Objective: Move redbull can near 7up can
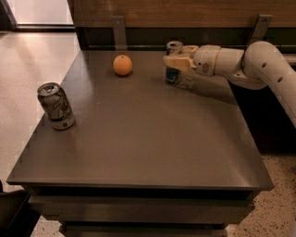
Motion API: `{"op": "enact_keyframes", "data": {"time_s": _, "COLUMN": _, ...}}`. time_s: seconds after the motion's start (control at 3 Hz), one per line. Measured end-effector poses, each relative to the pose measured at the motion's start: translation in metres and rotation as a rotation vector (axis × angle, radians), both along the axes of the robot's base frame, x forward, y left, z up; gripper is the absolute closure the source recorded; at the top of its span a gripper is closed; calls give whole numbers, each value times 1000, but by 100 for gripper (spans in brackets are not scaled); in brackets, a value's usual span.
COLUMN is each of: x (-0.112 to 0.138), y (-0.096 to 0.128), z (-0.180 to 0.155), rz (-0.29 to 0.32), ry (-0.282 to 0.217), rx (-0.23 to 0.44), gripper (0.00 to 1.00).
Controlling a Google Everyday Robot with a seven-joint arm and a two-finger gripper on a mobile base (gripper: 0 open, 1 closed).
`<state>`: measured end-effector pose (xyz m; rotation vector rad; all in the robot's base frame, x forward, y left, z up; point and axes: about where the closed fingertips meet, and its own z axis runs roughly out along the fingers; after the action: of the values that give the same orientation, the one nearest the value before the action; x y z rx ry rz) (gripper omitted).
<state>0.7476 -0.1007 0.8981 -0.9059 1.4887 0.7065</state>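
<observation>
Counter [152,139]: dark grey-brown top, fills most of the frame, seen from above its near edge.

Redbull can [172,77]: upper centre of the frame, close to the counter's far edge, upright. Shiny top shows above the pincer and a blue panel below it. The base looks to be on the counter surface.

Pincer [171,56]: upper centre, at the redbull can, reaching in from the right. One pale finger [175,62] lies across the front of the can at mid-height, and the other sits behind its upper part. The can is between them, and the pincer reads as clamped on it.

Arm [261,62]: white, jointed. It enters from the right edge of the frame and runs leftward, roughly level, above the counter's far right corner.

7up can [56,106]: left side of the frame, near the counter's left edge. Whitish body with green and red marks, standing with a slight lean. Well apart from the redbull can, with open counter top between the two.

Orange [122,65]: upper centre-left, on the counter, left of the redbull can and near it, not touching.

Beyond the far edge is a wood-panelled wall [185,10] with two metal brackets. Pale speckled floor [23,65] at the left.
</observation>
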Motion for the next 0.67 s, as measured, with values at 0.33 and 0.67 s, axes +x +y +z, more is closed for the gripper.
{"op": "enact_keyframes", "data": {"time_s": 0.33, "x": 0, "y": 3, "z": 0, "rz": 5, "ry": 1, "rx": 1, "gripper": 100}}
{"op": "enact_keyframes", "data": {"time_s": 0.67, "x": 0, "y": 4, "z": 0, "rz": 5, "ry": 1, "rx": 1, "gripper": 100}}
